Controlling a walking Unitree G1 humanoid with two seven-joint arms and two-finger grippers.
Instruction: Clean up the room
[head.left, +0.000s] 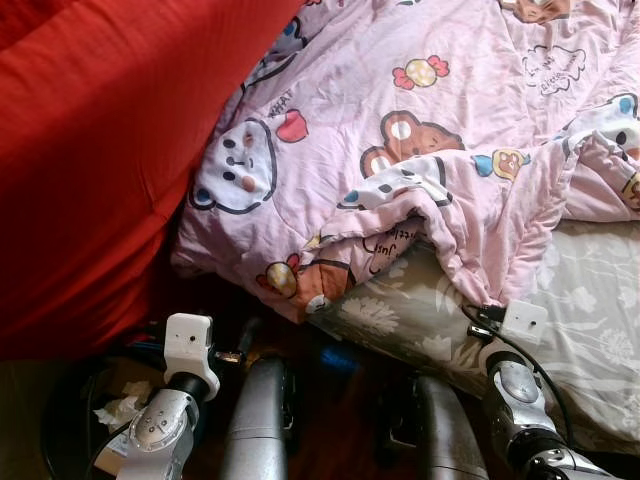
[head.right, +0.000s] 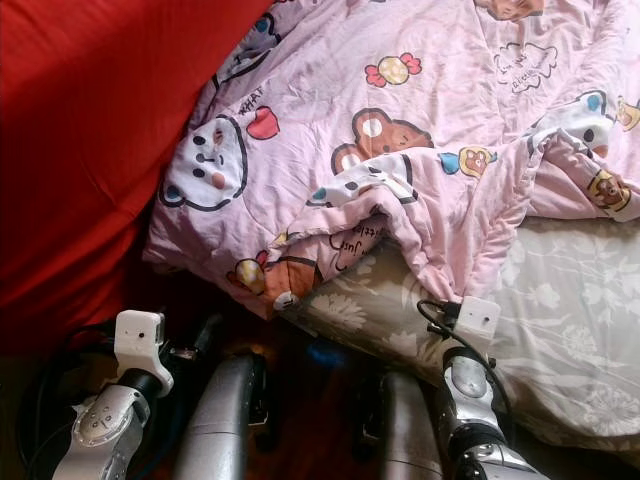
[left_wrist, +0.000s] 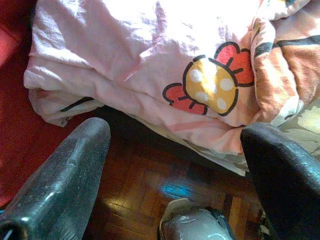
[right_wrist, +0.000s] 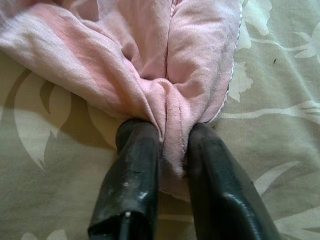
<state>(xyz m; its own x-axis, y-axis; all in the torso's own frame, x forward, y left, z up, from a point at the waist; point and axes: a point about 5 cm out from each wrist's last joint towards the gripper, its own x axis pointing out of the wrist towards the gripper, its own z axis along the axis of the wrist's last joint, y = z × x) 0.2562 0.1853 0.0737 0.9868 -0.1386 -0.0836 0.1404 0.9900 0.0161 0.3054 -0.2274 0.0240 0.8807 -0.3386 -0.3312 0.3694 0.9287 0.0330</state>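
We have the pink cartoon-print quilt (head.left: 420, 150) rumpled across the bed and bunched at the bed's near edge, where our right claw (right_wrist: 172, 150) is pinched onto one thin fold of its hem above the grey leaf-patterned sheet (head.left: 590, 320). That soft, quilted, slippery-looking cloth could slide out of so shallow a grip, or drag the sheet along if we pull hard. Our left claw (left_wrist: 175, 150) hangs spread and empty over the dark parquet floor (left_wrist: 150, 180) below the quilt's corner, beside the red curtain (head.left: 100, 150).
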